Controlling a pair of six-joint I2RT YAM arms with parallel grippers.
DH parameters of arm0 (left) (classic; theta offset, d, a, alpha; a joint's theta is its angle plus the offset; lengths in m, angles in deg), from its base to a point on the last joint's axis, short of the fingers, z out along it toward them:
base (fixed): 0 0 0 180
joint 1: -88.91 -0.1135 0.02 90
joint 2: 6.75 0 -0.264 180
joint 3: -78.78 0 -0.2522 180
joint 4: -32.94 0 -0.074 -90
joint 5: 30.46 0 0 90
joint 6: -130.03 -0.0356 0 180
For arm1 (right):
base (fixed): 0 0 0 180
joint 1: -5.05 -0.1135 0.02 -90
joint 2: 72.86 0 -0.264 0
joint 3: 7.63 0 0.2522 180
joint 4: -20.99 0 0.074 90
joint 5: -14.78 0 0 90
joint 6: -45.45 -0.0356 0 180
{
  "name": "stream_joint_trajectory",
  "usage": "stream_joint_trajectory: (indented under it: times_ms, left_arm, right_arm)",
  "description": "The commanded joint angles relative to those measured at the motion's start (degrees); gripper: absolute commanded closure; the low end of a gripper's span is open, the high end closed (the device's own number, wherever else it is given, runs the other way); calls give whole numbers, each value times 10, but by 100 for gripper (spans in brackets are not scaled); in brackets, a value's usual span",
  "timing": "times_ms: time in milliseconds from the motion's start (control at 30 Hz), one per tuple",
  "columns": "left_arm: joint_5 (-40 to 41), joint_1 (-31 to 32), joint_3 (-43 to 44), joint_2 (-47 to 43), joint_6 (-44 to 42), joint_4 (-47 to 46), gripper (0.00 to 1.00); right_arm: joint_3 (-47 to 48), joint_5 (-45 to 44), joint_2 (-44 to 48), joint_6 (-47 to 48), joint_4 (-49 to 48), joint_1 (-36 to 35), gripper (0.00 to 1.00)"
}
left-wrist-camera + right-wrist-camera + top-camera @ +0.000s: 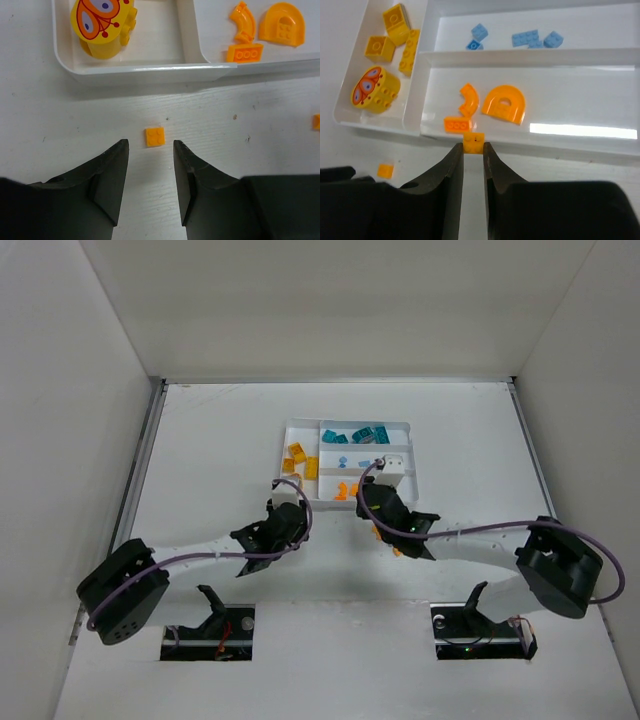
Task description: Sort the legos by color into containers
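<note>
Right gripper [473, 151] pinches a tiny orange brick [473, 142] between its fingertips, and the jaws stand almost together around it. The brick is right at the near wall of the white tray [580, 146], at the edge of the long section nearest to the arms. I cannot tell if it touches the wall.

Inside this section lie three orange pieces: a curved piece [468, 99], an arch piece [505, 103] and a flat plate [457, 124]. The flat plate is just behind the held brick. The next long section holds light blue bricks [527, 37]. The far section, seen from the top camera, holds teal bricks [362, 435]. The narrow section at the left end holds yellow bricks [380, 47] and a round yellow piece [372, 90] with a butterfly print.

The left gripper [150, 150] has its jaws spread and holds nothing. It is over the table [60, 115], in front of the tray's near wall. A small orange tile [155, 136] lies flat on the table just ahead of the gap between the fingertips and touches neither. Another orange bit [316, 121] lies on the table at the right edge of that view, apart from the tray.
</note>
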Motion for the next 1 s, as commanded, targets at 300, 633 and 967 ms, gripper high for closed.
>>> stream_joint_trajectory:
  times_ms: [300,633,967]
  left_arm:
    - [9,17,11,64,-11,-54,62]
    - [23,14,16,105,-24,-72,69]
    - [17,25,36,66,-31,-67,88]
  right_arm:
    - [50,32,-56,45,-48,69,54]
    - [-23,23,3,-1,-48,34,54]
    - [-73,17,71,-41,22,0,60]
